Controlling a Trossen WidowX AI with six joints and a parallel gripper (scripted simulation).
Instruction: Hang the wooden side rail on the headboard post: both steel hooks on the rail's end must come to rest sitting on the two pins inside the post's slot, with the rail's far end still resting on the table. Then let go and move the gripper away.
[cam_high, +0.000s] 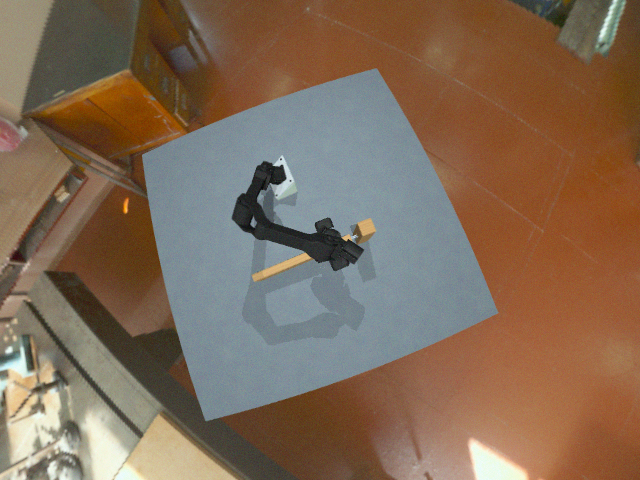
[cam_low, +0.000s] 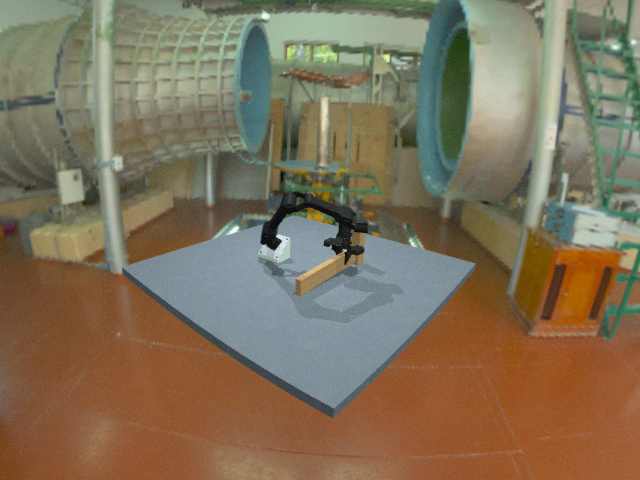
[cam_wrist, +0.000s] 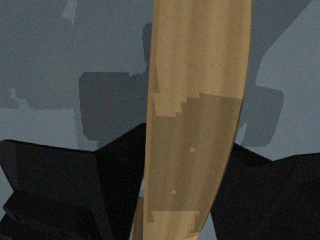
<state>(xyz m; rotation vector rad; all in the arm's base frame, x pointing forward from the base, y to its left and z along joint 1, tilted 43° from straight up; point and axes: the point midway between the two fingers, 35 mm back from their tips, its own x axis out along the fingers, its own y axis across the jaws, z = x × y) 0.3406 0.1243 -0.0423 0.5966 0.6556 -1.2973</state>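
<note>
Wooden rail (cam_high: 281, 267) (cam_low: 320, 274) (cam_wrist: 195, 120) clamped between the black jaws, gripped near its post end, post (cam_high: 366, 229) (cam_low: 360, 244) just beyond.

Industrial workshop or test hall, huge ribbed duct (cam_low: 165, 87), green metal stairs (cam_low: 602, 118)

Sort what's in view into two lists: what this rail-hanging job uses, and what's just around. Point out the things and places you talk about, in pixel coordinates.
Part of the job:
- wooden side rail (cam_high: 281, 267) (cam_low: 320, 273) (cam_wrist: 200, 65), held in the claw (cam_high: 330, 245) (cam_low: 345, 253) (cam_wrist: 171, 131)
- steel hooks (cam_high: 354, 237) at its end
- headboard post (cam_high: 366, 228) (cam_low: 359, 241)
- table (cam_high: 248, 377) (cam_low: 289, 341)

Just around:
- orange wooden cabinet (cam_low: 578, 289)
- green ladder (cam_low: 615, 124)
- big round duct openings (cam_low: 253, 87) (cam_low: 429, 98)
</note>
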